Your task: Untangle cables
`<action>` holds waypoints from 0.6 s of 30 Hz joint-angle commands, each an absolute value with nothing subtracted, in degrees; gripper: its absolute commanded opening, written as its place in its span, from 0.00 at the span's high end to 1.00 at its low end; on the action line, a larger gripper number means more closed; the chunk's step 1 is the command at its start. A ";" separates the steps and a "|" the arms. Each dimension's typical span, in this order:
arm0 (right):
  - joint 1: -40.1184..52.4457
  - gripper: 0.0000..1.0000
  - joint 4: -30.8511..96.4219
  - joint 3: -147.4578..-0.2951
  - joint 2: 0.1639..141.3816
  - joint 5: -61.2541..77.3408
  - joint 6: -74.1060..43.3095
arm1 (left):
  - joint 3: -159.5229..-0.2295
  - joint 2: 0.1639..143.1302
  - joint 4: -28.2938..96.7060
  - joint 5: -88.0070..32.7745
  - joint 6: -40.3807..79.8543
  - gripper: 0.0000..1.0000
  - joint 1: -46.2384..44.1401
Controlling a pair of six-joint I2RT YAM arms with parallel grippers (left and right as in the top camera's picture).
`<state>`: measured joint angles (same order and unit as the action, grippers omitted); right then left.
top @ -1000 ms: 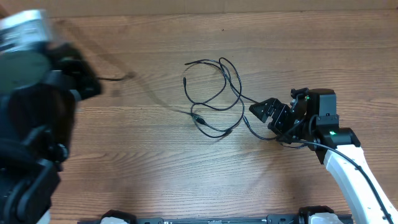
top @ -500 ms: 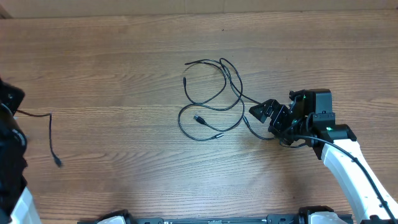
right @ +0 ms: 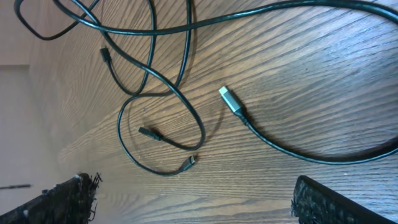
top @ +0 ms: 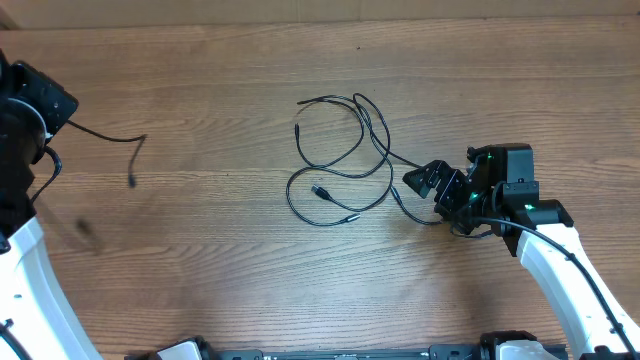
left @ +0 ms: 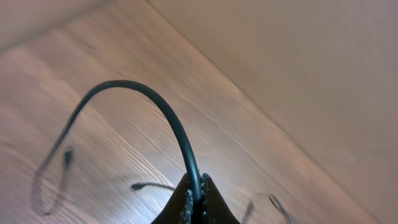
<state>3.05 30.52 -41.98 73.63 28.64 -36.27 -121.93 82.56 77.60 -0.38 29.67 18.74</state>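
Observation:
A loose tangle of thin black cables [top: 340,150] lies on the wooden table at mid-field, looping over one another. In the right wrist view the cables [right: 155,81] cross ahead of the fingers, and a silvery plug [right: 229,99] rests apart from the loops. My right gripper [top: 436,190] stands open just right of the tangle, touching nothing; its fingertips [right: 69,198] sit wide apart. At the far left my left gripper [top: 60,113] is shut on one separate black cable [top: 120,137], held up off the table. That cable [left: 143,93] arches out of the shut jaws and droops down, its free end hanging.
The table's far edge [top: 320,20] runs along the top with a pale surface behind it. A dark rail with the arm bases [top: 340,354] lines the front edge. The white right arm [top: 560,275] reaches in from the lower right.
The left arm swung away to the far left, carrying one cable clear of the tangle; its free end now dangles higher. The right gripper stayed put.

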 commanded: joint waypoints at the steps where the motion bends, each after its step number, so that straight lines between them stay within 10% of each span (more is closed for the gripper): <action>1: 3.27 0.00 30.35 -43.05 73.71 26.48 -36.45 | -125.64 81.62 78.74 -14.55 23.46 0.96 20.47; 18: 3.27 0.00 30.37 -43.05 73.71 26.35 -36.42 | -138.50 81.67 92.64 -0.47 25.98 0.96 21.74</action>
<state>3.05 30.63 -41.98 73.63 26.92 -36.27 -137.86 81.43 91.64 -7.70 23.35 20.56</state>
